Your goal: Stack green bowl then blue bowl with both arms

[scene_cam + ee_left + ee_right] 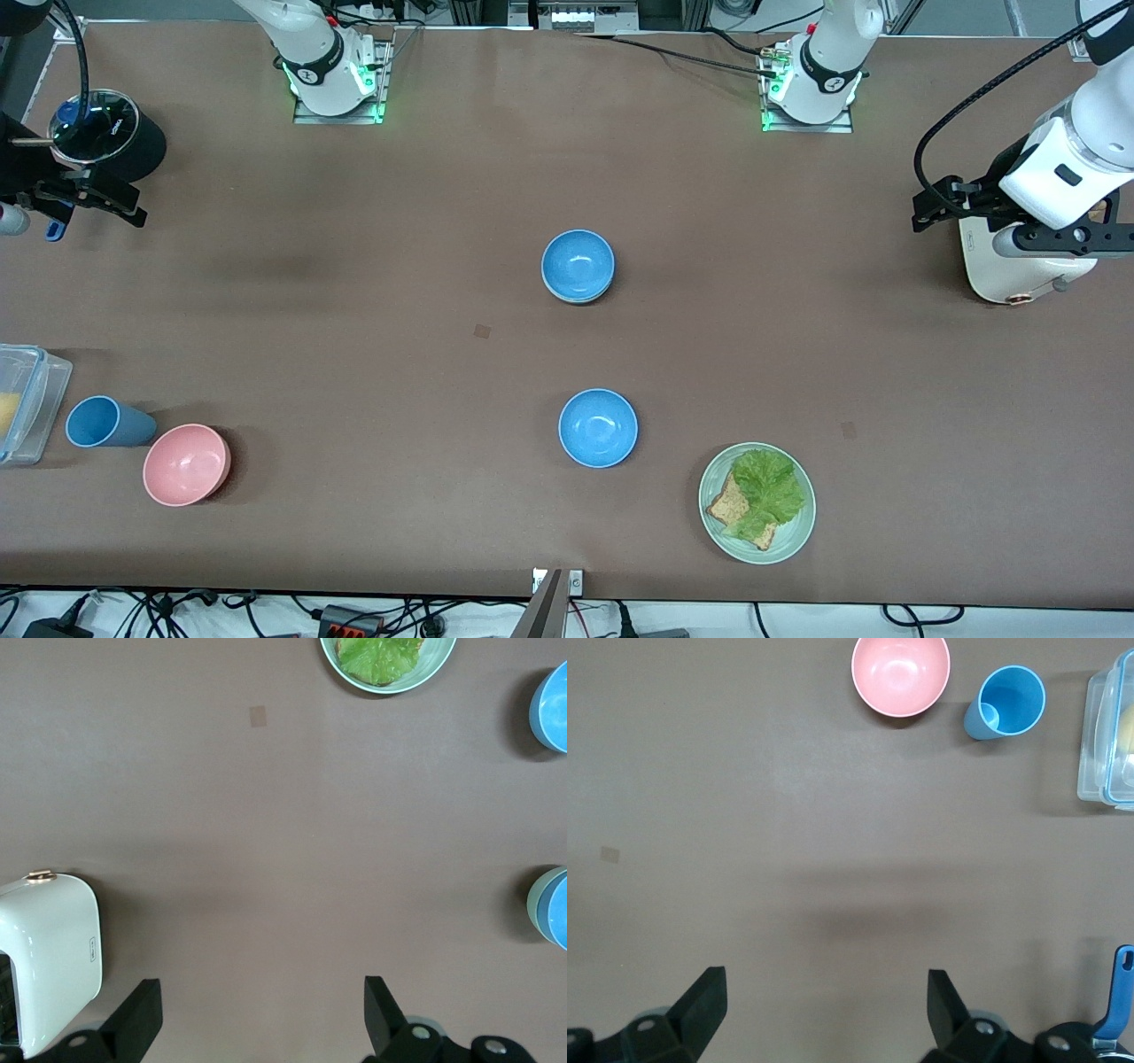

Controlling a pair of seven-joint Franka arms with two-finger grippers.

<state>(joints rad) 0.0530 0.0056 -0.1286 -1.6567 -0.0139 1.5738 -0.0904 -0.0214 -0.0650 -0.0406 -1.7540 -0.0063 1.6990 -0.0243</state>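
While leaving blue bowl [578,264] nested in green bowl [534,904], hold left gripper [257,1005] and right gripper [824,997] wide open at own table ends, well away; probably done, so no bumping.

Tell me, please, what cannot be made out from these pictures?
- Green bowl: covered by the blue bowl nested in it; only a sliver of rim shows, in the left wrist view.
- Clear container: cut off by the front view's edge; contents unclear.
- White appliance: top hidden by the left arm in the front view.
- Toast: mostly under lettuce.
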